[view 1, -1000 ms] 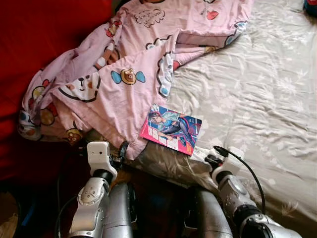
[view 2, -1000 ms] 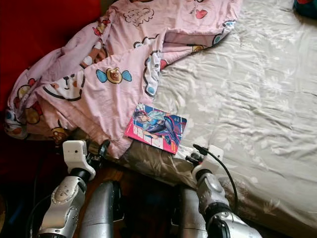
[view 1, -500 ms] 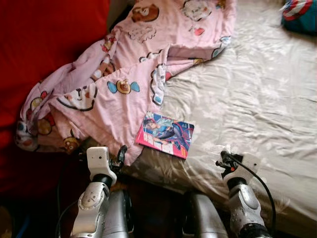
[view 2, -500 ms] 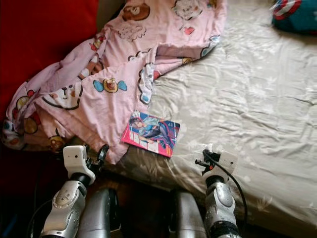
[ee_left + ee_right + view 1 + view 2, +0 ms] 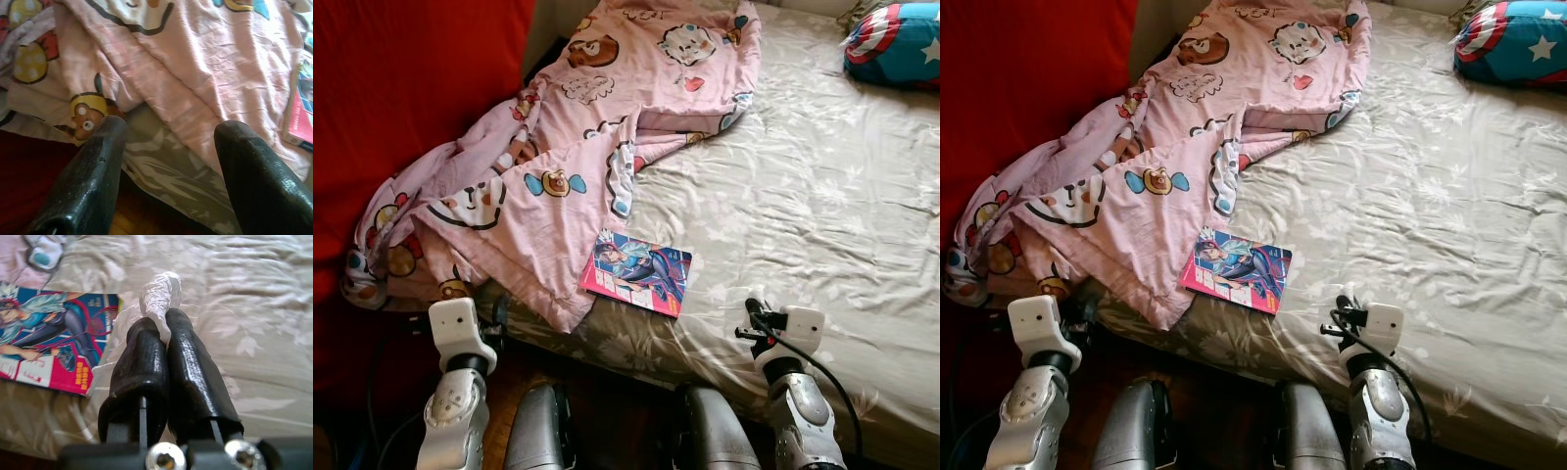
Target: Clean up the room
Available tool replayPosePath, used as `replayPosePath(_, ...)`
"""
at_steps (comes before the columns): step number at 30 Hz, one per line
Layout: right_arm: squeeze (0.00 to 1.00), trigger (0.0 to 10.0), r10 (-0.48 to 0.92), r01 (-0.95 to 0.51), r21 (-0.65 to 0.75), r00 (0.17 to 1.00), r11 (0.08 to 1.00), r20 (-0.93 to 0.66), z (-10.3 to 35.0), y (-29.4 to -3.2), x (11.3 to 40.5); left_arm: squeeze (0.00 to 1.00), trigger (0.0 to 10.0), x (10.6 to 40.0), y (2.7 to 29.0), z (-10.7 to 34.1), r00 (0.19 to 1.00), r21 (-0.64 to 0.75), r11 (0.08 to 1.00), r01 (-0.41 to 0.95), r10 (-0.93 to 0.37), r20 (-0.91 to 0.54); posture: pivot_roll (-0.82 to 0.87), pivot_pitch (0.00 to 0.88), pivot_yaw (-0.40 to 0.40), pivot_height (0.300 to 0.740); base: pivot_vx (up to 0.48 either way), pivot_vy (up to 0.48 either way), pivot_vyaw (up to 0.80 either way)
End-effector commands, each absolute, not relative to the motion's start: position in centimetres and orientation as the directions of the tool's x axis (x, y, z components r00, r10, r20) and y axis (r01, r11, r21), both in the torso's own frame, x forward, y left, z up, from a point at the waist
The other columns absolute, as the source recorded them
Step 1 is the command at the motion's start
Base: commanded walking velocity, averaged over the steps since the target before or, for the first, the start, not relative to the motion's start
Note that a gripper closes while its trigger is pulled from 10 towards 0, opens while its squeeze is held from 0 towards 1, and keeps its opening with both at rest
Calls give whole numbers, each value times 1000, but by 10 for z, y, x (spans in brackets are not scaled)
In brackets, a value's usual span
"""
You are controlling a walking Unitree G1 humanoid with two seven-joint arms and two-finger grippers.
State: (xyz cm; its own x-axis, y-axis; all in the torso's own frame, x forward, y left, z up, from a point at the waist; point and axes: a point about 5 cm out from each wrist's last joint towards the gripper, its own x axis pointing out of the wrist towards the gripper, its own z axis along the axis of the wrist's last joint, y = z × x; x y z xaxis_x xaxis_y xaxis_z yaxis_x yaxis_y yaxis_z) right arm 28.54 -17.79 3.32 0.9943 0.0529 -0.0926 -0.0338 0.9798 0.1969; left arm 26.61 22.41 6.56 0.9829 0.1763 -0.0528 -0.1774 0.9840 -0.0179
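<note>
head cam has tilted up since a second ago: the blue star pillow [image 5: 893, 44] at the far corner of the bed [image 5: 822, 196] is in frame now, and the whole scene sits lower. that's camera motion, bed contents haven't moved. left arm has swung outboard; right arm has come in over the mattress edge.

pink cartoon blanket [image 5: 558, 166] is bunched on my left half of the bed, spilling over the near edge beside the red wall [image 5: 401, 98]. not folded, so the tidy is barely started by my read.

comic book [image 5: 638, 272] lies flat, face up, near the front edge, one corner touching the blanket hem. long axis runs roughly left-right across the bed, slightly skewed; the spine end points toward the blanket.

left gripper [image 5: 168, 161] is spread wide, holding nothing, aimed at the blanket hem hanging over the edge.

right gripper [image 5: 164, 362] is pressed together on a crumpled clear plastic wrapper [image 5: 159, 296], just beside the comic. i'd guess that's trash to bin next.
</note>
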Motion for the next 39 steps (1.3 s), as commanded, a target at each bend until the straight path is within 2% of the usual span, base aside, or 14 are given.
replayPosePath(1, 0, 10000, 54, -37, 185, 995, 982, -86, 33, -181, 282, 0, 10000, 262, 211, 59, 991, -5, 995, -102, 101, -87, -79, 210, -31, 611, 0, 0, 0)
replayPosePath(8, 0, 10000, 8, 6, 218, 998, 976, -66, 36, -184, 278, 0, 10000, 268, 195, 60, 995, -26, 998, -50, 47, -85, -94, 209, -16, 611, 0, 0, 0)
replayPosePath(21, 0, 10000, -24, 59, 235, 989, 970, -147, 19, -184, 269, 0, 10000, 264, 195, 47, 989, -47, 997, -69, 62, -134, -87, 200, -10, 689, 0, 0, 0)
replayPosePath(29, 0, 10000, -47, 108, 209, 960, 972, -276, -7, -193, 253, 0, 10000, 254, 198, 21, 967, -70, 992, -106, 87, -241, -83, 186, -3, 739, 0, 0, 0)
replayPosePath(35, 0, 10000, -62, 139, 185, 927, 973, -371, -24, -197, 241, 0, 10000, 249, 199, 2, 942, -84, 990, -113, 80, -327, -88, 173, 7, 740, 0, 0, 0)
replayPosePath(36, 0, 10000, -73, 161, 161, 890, 974, -451, -36, -199, 231, 0, 10000, 245, 200, -12, 914, -105, 987, -126, 74, -399, -84, 165, 15, 740, 0, 0, 0)
replayPosePath(39, 0, 10000, -70, 173, 150, 848, 973, -526, -48, -198, 220, 0, 10000, 238, 199, -27, 873, -93, 989, -113, 54, -484, -91, 159, 22, 740, 0, 0, 0)
